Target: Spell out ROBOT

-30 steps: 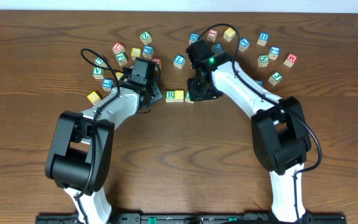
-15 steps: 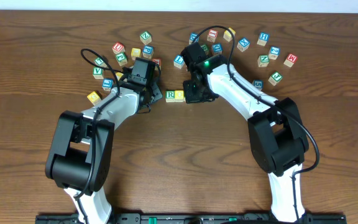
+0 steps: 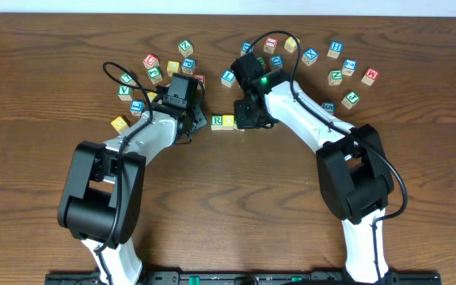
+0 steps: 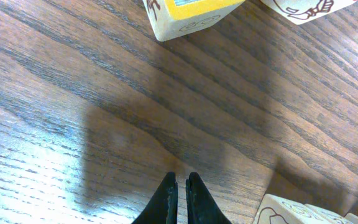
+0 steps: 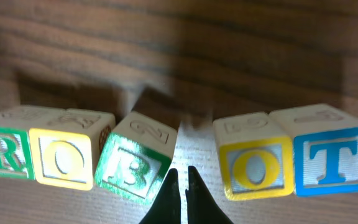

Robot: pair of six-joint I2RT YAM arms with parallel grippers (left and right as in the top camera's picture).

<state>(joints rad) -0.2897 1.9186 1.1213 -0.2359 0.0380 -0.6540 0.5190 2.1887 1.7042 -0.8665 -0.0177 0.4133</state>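
In the right wrist view a row of letter blocks lies on the wood: green R [image 5: 2,151], yellow O [image 5: 64,158], green B [image 5: 135,165] turned askew, then a gap, yellow O [image 5: 253,165] and blue T [image 5: 334,158]. My right gripper [image 5: 182,174] is shut and empty, its tips in the gap between B and the second O. In the overhead view only the R [image 3: 218,121] and the first O [image 3: 229,120] show; the right gripper [image 3: 248,119] covers the rest. My left gripper [image 4: 182,180] is shut and empty over bare wood, left of the row [image 3: 196,123].
Several loose letter blocks lie scattered at the back left [image 3: 155,70] and back right [image 3: 335,75]. A yellow block [image 3: 119,123] sits by the left arm. The left wrist view shows a yellow-topped block [image 4: 188,12] ahead and another block [image 4: 303,211] at the lower right.
The right gripper moved a little to the left a second ago. Since half a second ago only the right gripper has moved, slightly. The left arm is still.
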